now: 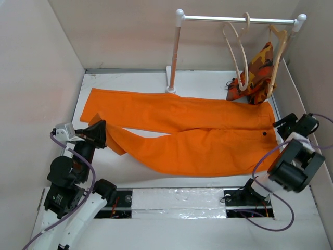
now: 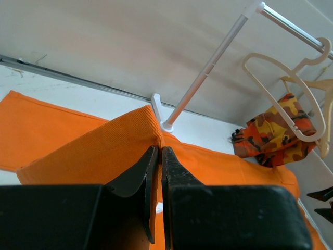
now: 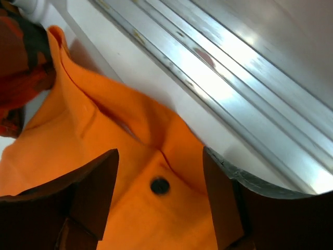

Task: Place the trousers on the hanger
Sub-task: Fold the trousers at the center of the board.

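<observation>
White table (image 1: 125,80) and pale walls box in the scene, with both arms bolted at the near edge and the rail (image 1: 237,19) across the far side.

Nearest, the left gripper (image 1: 96,134) is clamped shut on the cuff end of the trousers (image 1: 197,135). In its wrist view the two fingers meet on a raised ridge of orange cloth. The right gripper (image 1: 283,129) sits at the other end with its jaws apart. Its own camera shows them straddling the waistband, the button (image 3: 159,185) between them, and nothing pinched yet.

The trousers lie flat on the table, nearer than the rail, with their long axis running parallel to it. The waist lies below the rail's right end and the cuffs lie out past its left post. The near leg is bent back on itself at the left gripper.

Farther off, the hanger (image 1: 235,52) hangs bare from the rail's right half, just left of a second hanger (image 1: 278,52) carrying a camouflage garment (image 1: 255,70). So the hanger is up and beyond the waist end, and the right arm is the nearer one. The cuffs will probably have to travel the trousers' whole length to reach it.
</observation>
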`<state>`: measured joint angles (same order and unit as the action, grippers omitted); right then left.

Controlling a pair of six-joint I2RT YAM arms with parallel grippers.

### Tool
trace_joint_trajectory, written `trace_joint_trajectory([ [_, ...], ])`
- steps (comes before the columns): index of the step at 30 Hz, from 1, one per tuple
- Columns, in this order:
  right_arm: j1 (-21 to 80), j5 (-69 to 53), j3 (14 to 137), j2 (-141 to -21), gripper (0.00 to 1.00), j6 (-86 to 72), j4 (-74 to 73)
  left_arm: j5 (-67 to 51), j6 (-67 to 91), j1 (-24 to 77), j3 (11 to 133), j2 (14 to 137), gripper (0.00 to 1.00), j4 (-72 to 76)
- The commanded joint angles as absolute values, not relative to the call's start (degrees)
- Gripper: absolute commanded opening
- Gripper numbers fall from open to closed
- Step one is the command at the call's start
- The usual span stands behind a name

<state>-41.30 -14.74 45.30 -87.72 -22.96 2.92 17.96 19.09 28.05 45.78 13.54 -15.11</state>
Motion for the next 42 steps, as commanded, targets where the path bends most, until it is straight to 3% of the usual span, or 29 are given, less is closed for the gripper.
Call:
trace_joint_trajectory([
  [1, -43.5, -1.7, 37.38, -77.11, 0.7, -25.05, 0.18, 15.21, 18.63, 28.3, 47.02, 11.87, 0.0, -9.67],
  [6, -50.95, 3.6, 27.88, -61.19, 0.51, -24.17, -9.83, 16.52, 18.63, 30.05, 46.49, 7.3, 0.0, -9.93],
  [8, -53.51, 3.17, 26.72, -57.32, 0.28, -23.12, -12.99, 17.14, 18.46, 31.19, 46.67, 6.42, 0.0, -10.02],
  [10, -56.14, 3.34, 26.1, -51.79, 0.27, -23.03, -17.83, 17.75, 18.37, 32.95, 46.76, 5.1, 0.0, -9.93],
  [13, -57.39, 4.13, 26.89, -46.42, 0.36, -21.7, -23.72, 18.63, 18.19, 34.54, 46.84, 3.35, 0.0, -10.02],
  [14, -57.39, 3.96, 27.33, -45.88, 0.42, -21.8, -24.86, 18.89, 18.19, 35.41, 46.93, 2.9, 0.0, -10.11],
  [18, -57.39, 5.54, 28.12, -47.8, 0.5, -23.64, -29.08, 19.86, 18.19, 36.65, 46.93, 0.62, 0.0, -10.28],
  [29, -57.39, -1.93, 23.91, -51.59, 0.47, -30.14, -25.93, 20.83, 18.19, 37.79, 46.93, 0.35, 0.0, -10.63],
  [42, -54.07, -0.26, 25.22, -55.37, 0.42, -36.73, -24.44, 22.85, 18.19, 37.79, 46.93, 0.18, 0.0, -11.69],
])
